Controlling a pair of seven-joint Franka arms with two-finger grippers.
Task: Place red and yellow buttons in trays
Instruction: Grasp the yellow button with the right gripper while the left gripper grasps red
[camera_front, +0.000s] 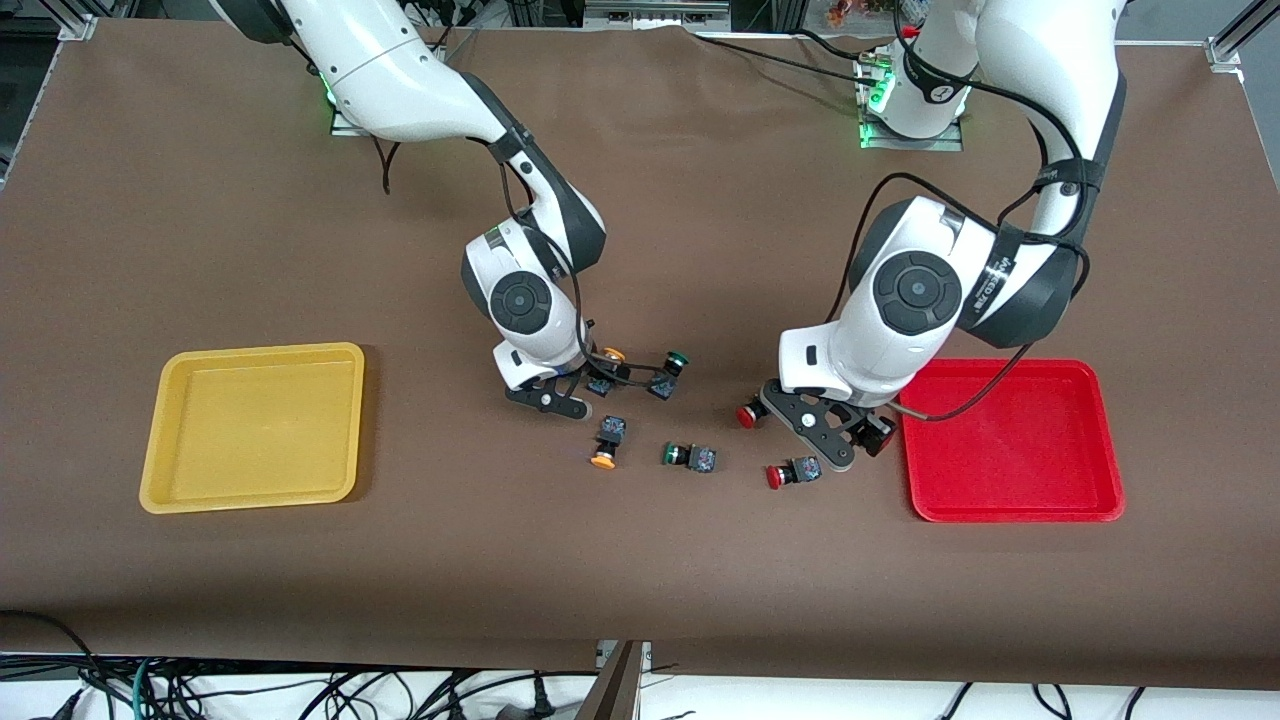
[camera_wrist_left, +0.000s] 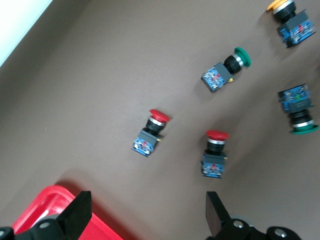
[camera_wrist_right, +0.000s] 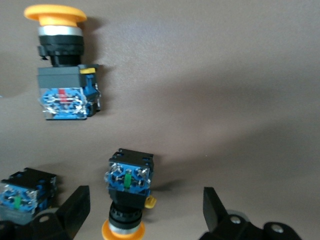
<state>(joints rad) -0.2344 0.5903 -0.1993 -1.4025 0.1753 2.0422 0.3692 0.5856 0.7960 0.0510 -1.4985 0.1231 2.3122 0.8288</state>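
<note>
Buttons (camera_front: 690, 457) clustered between two trays (camera_front: 1010, 440), both hands above them

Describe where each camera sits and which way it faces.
Front view: high across the table, facing both arms; left gripper and right gripper show.
Left wrist view: looks down on two red buttons; own fingers show.
Right wrist view: looks down on yellow buttons; own fingers show.
Front and left wrist views share the red tray.
</note>
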